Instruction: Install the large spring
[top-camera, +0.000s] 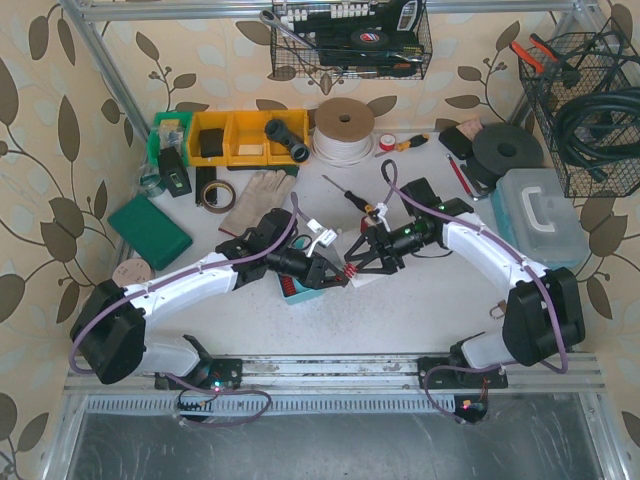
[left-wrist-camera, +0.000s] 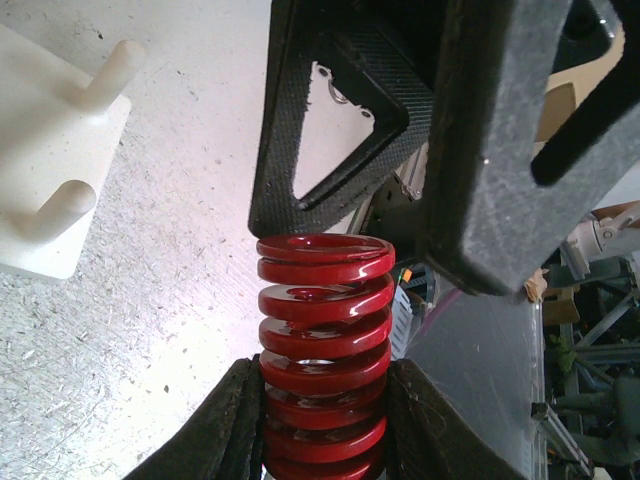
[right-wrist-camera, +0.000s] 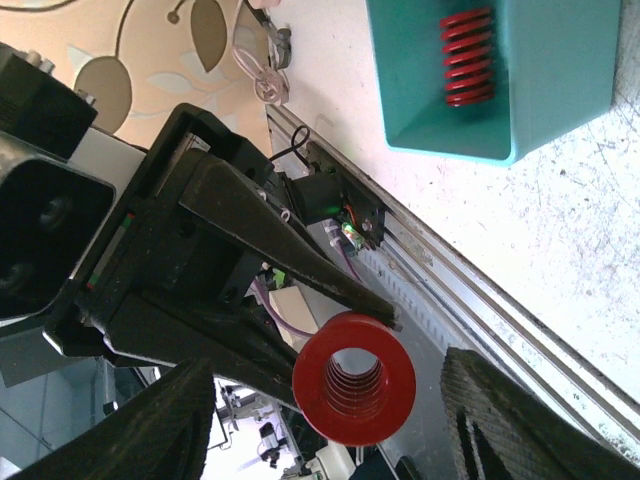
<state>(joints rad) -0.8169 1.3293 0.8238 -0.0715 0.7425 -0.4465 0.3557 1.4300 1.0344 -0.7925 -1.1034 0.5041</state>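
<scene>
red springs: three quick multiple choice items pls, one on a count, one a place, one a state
1. How many pegs show on the white block? A one B two C four
2. Where does the spare red spring lie? A in the teal bin B on the white block C over a peg
3. The left fingers are: A open, empty B shut on a red spring C shut on a peg
Key: 1 B, two stick out; 2 A, it lies inside the bin; 3 B, coils sit pinched between them.
</scene>
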